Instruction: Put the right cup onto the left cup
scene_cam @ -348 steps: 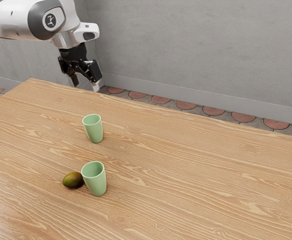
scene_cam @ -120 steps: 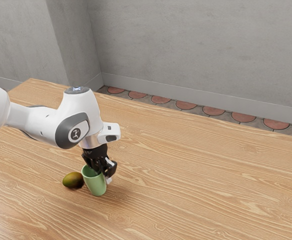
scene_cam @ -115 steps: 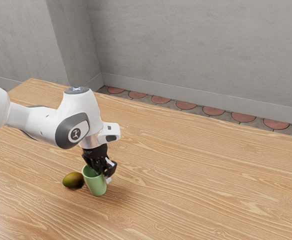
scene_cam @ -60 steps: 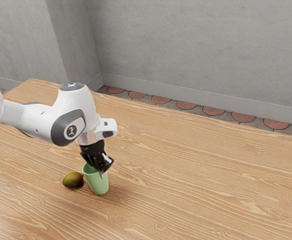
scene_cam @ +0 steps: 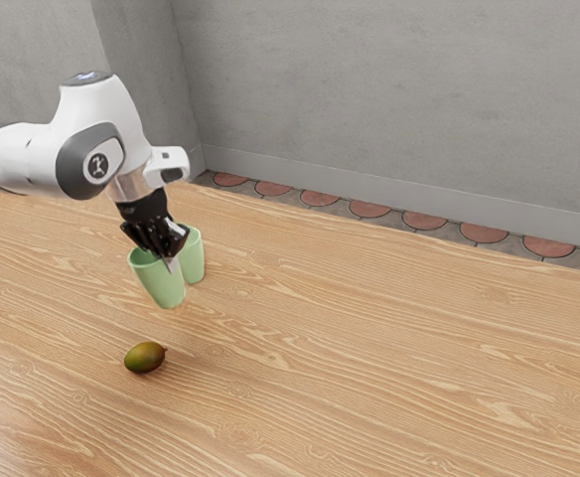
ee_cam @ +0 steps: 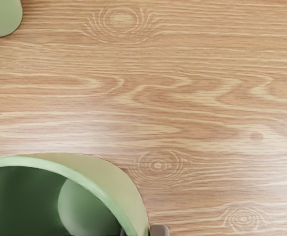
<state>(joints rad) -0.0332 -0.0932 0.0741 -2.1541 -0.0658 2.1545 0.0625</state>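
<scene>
My jaws are nearly closed, pinching the right cup (scene_cam: 159, 284) by one wall near the top; likely light, stiff, slick, could swivel there.

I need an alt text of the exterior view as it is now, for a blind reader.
A black gripper on a white robot arm holds a pale green cup by its rim above a wooden table. A second cup, partly hidden behind it, stands upright. A brownish-green fruit lies nearer the camera.
</scene>
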